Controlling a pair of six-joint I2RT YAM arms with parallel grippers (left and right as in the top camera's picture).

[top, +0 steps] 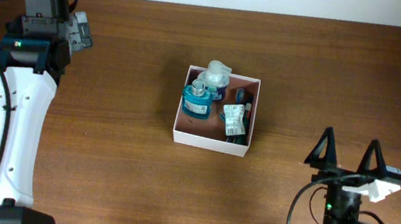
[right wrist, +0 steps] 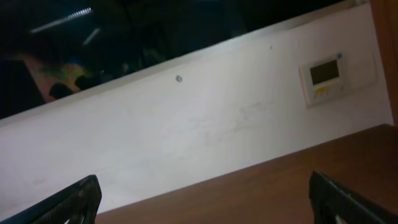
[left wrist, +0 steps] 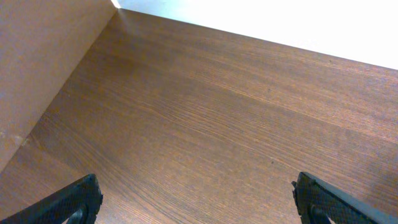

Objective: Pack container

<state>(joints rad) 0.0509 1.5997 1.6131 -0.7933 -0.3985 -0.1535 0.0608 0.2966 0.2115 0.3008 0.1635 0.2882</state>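
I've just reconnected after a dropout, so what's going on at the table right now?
Neither arm is handling anything. The container sits in the middle of the table and holds a teal bottle, a clear bottle and small sachets. The left gripper is over bare wood at the far left and the right gripper is at the near right. Both have their fingers spread, are empty, and are well clear of the container.

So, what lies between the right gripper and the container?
Nothing: the overhead view shows only bare table between the right gripper and the container.
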